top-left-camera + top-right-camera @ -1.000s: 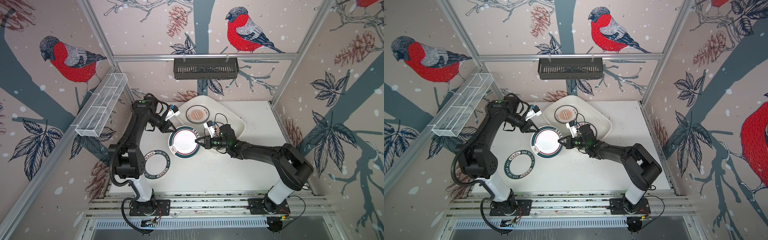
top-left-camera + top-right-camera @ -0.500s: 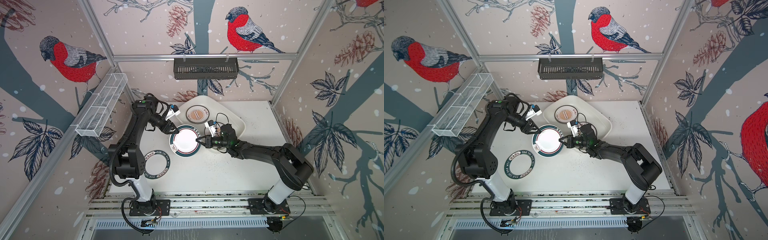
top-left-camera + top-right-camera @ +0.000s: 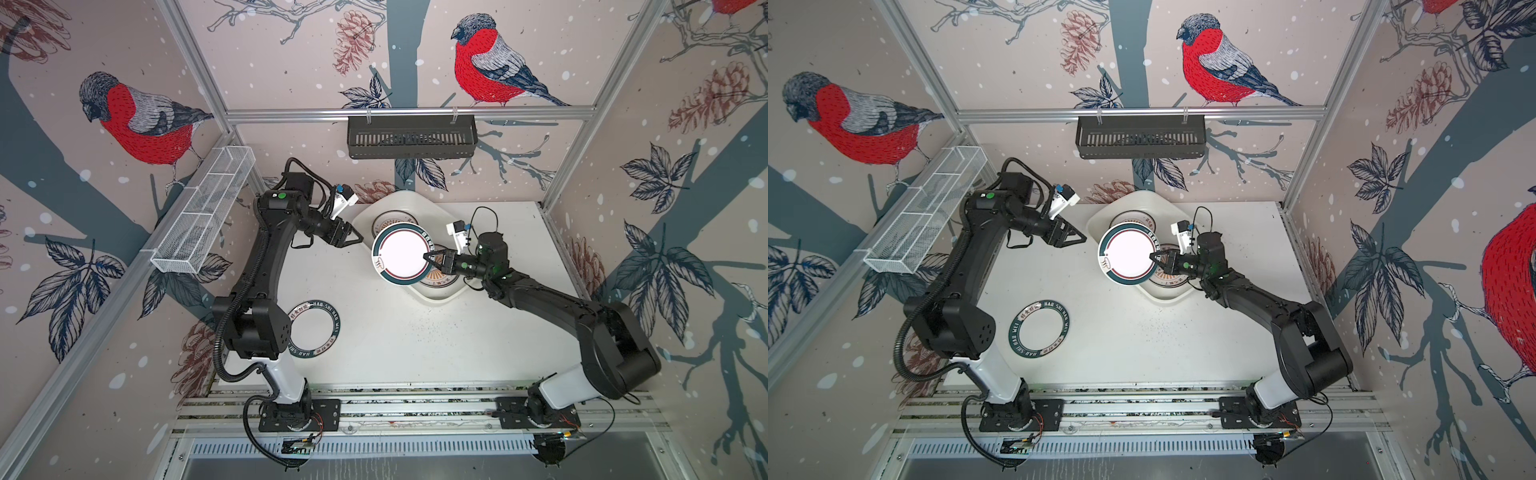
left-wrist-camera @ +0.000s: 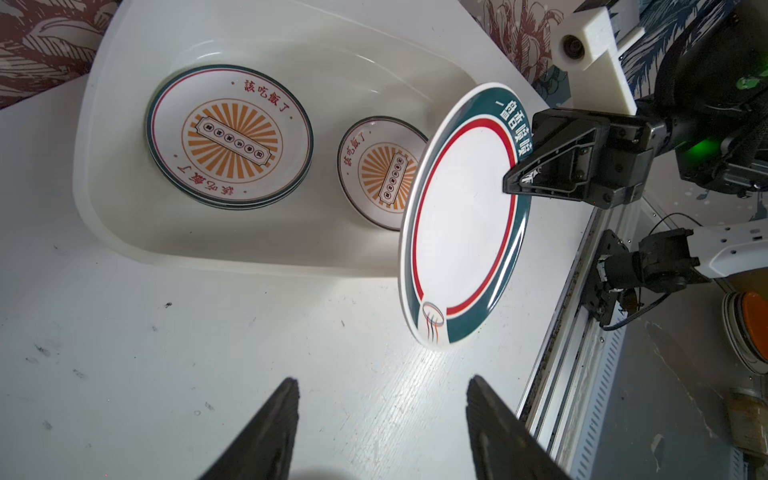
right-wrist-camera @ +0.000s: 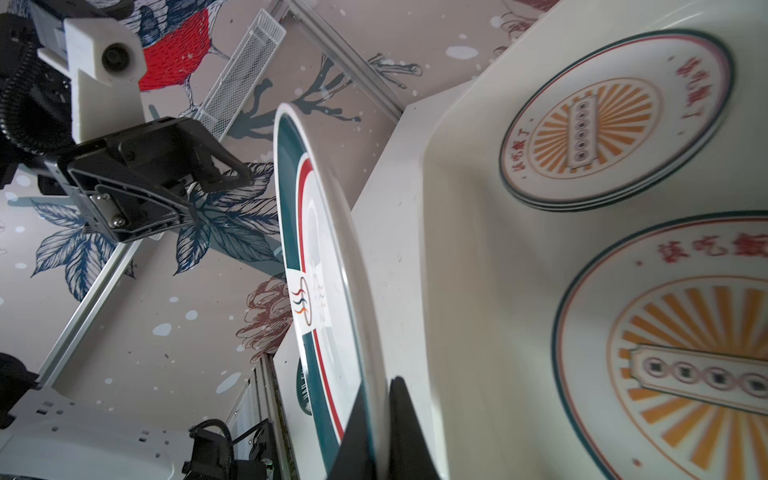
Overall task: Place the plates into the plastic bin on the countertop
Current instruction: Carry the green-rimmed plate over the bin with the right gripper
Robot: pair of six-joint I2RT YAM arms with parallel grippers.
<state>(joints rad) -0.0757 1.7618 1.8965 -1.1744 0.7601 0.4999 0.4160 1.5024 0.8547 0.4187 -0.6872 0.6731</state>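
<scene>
My right gripper is shut on the rim of a teal-rimmed white plate. It holds the plate tilted in the air over the front left edge of the plastic bin. My left gripper stands open and empty just left of that plate, not touching it. Inside the bin lie a stack of orange sunburst plates and another sunburst plate, half hidden in both top views. A teal lettered plate lies on the countertop beside the left arm.
A black slotted basket hangs on the back wall and a white wire mesh basket on the left wall. Aluminium rails edge the countertop's front. The bin sits against the back wall.
My left gripper has opened, let go of the teal-rimmed plate and drawn back a little. The right gripper has carried the plate rightward and back, over the bin's edge.
</scene>
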